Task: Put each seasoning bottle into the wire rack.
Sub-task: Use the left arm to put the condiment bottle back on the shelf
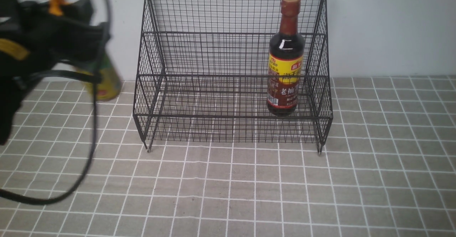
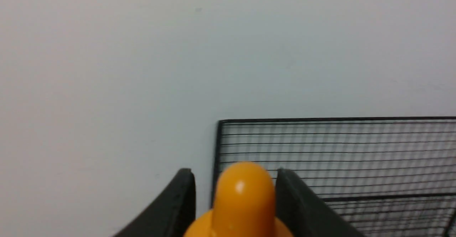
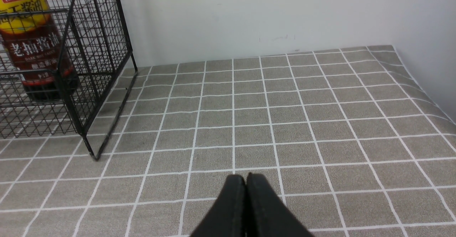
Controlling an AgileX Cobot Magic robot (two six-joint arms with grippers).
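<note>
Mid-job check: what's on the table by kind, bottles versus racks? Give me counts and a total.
Bottles: 2, the tall bottle standing in the rack, the short bottle left of it
Racks: 1
Total: 3

We see our left gripper (image 2: 235, 174) with its dark fingers (image 2: 178, 201) on either side of an orange nozzle cap (image 2: 244, 201), closed about it. Behind stands the black wire rack (image 2: 338, 151), its top corner against a pale wall (image 2: 142, 69).
</note>
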